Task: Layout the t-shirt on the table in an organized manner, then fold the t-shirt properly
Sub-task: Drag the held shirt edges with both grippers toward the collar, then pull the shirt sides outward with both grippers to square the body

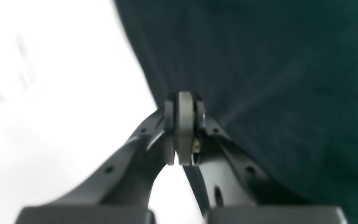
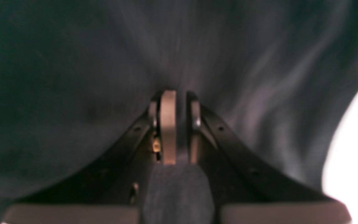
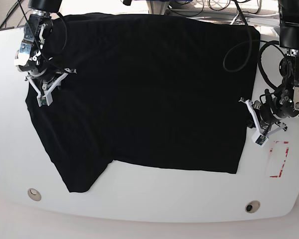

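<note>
The white table (image 3: pixel 154 199) lies bare along its near edge. Both the left gripper (image 1: pixel 183 130) and right gripper (image 2: pixel 174 124) pinch the black t-shirt's (image 3: pixel 149 89) side edges.

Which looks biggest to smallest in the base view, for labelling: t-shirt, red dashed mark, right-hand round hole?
1. t-shirt, by far the largest.
2. red dashed mark.
3. right-hand round hole, clearly smaller than the mark.

One t-shirt (image 3: pixel 149 89), two tools, one table (image 3: pixel 154 199)
</note>
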Available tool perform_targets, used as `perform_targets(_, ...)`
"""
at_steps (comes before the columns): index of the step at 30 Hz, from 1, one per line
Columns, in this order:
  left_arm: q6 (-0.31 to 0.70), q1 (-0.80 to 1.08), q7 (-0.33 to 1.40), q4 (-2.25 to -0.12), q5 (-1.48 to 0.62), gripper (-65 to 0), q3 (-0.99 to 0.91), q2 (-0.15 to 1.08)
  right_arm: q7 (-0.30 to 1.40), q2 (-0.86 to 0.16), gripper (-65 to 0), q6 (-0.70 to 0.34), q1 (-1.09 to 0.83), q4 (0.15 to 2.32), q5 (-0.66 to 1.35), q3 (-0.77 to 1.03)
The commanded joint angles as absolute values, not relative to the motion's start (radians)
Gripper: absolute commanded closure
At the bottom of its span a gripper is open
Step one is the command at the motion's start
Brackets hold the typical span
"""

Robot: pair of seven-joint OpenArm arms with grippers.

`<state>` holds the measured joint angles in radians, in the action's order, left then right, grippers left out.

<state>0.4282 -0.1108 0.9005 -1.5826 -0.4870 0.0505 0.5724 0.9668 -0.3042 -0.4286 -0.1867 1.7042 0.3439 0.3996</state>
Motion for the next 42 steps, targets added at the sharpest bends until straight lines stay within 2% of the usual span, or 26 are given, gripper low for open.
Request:
perform_targets(1,0.421,-0.084,0.92,-1.673,-0.49,0.0,0.002,0.59,0.986,-0.32,-6.2,-0.435,-0.166,1.828,0.361,0.409)
perform_targets(9,0.421,0.067,1.021,-1.83,-0.49,0.0,-0.104,0.509,1.0,-0.317,-6.2,-0.435,-0.203,1.925,0.361,0.407)
perform_targets(16,0.421,0.188,1.023,-1.84,-0.489,0.0,-0.125,0.463,0.995,-0.315,-5.9,-0.435,-0.269,1.92,0.361,0.43)
perform_targets(26,0.42,0.292,1.017,-1.836,-0.487,0.0,-0.124,0.412,0.993,-0.243,-5.9,-0.435,-0.344,1.896,0.355,0.486)
perform_targets(36,0.42,0.285,0.931,-1.676,-0.486,0.0,-0.107,0.421,0.935,-0.217,-5.9,-0.437,-0.34,1.745,0.357,0.483)
perform_targets(42,0.42,0.216,0.912,-1.546,-0.486,0.0,-0.105,0.456,0.912,-0.223,-5.9,-0.437,-0.266,1.621,0.352,0.483)
